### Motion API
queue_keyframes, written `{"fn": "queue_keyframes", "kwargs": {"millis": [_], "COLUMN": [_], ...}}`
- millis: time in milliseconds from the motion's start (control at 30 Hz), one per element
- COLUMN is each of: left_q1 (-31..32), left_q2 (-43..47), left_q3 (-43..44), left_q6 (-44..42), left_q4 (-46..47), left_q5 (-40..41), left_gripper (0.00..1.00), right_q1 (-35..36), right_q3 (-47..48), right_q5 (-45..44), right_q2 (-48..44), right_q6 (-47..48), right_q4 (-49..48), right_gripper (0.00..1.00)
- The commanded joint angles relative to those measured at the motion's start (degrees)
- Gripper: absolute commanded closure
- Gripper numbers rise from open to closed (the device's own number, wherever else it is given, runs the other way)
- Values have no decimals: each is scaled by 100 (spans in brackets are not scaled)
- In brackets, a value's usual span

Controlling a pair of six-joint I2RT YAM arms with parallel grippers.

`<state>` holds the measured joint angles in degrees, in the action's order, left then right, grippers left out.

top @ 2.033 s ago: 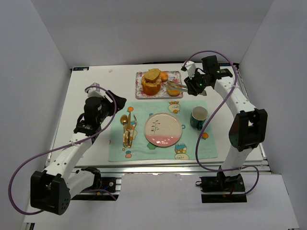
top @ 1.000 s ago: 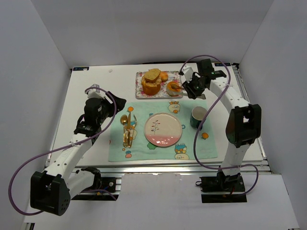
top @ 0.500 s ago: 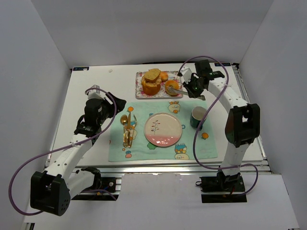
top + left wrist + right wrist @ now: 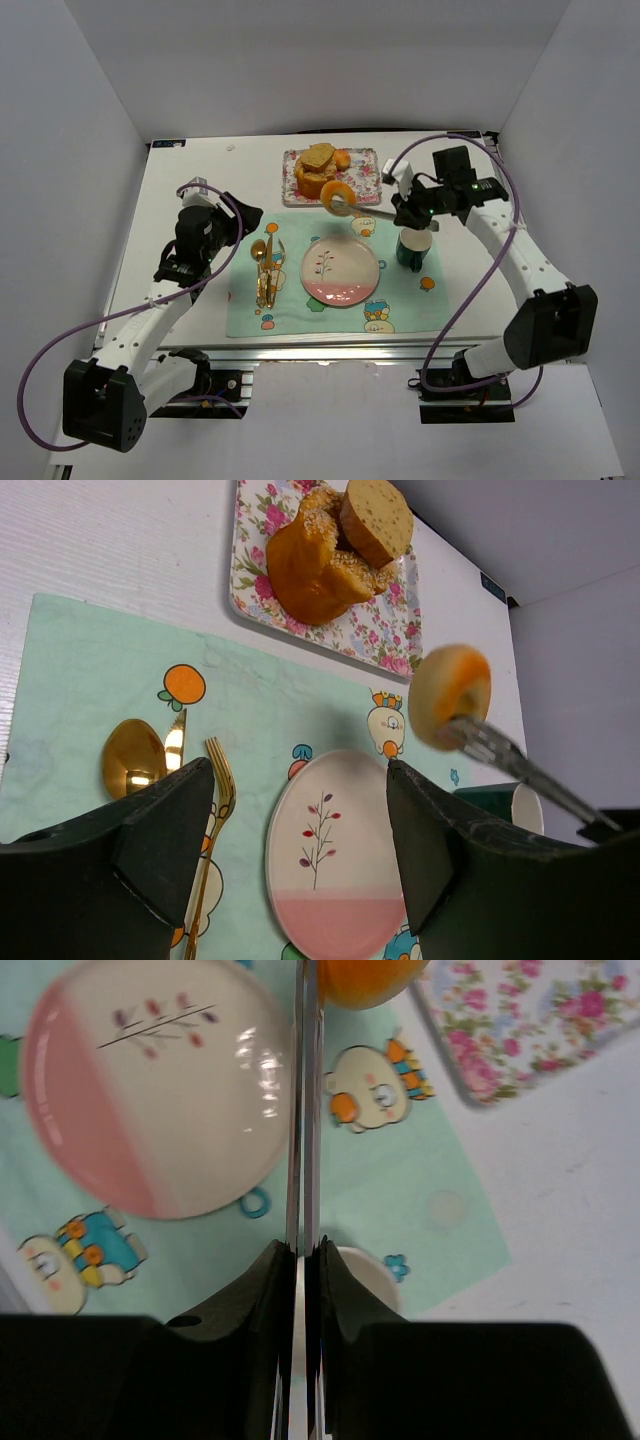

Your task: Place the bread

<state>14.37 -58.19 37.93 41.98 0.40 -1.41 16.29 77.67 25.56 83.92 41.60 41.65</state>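
Clamping slim metal tongs (image 4: 368, 208), the right gripper (image 4: 301, 1260) held their tips pinched on a round golden bun (image 4: 339, 198) (smooth-crusted) near the glossy circular plate (image 4: 340, 270).

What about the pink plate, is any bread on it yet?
No, the pink plate is bare; the bread roll hangs in the tongs.

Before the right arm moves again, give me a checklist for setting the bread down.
1. Roll gripped in tongs: ok.
2. Right pincer shut on tongs: ok.
3. Plate bare: ok.
4. Roll above plate: not ok, it hangs over the mat near the tray.
5. Left pincer away from plate: ok, open beside the cutlery.
6. Gap between right pincer and mug: ok, pincer clear above it.
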Motion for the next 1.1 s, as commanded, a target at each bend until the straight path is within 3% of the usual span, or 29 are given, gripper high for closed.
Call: {"fn": "queue_keyframes", "kwargs": {"millis": [0,300,533,633,1067], "left_q1": [-22,-22,-22,-13,-22], "left_q2": [159,106,212,256,212], "left_q3": [83,127,39,4,65], "left_q6": [-32,-67,-40,-23,-58], "left_q4": [12,4,4,-5,-5], "left_q5": [62,62,79,255,238], "left_gripper": [21,21,21,21,21], "right_q1": [75,436,533,533,533], "right_q3": [-575,-1236,-1184,-1166,-613], "right_q5": [924,1144,934,889,1240], "right_q2": [-323,-447,-271,-236,-587], "right_q6": [383,427,428,428,340], "right_q4": [423,572,572,564,432], "right_gripper": [97,90,68,64,60]}}
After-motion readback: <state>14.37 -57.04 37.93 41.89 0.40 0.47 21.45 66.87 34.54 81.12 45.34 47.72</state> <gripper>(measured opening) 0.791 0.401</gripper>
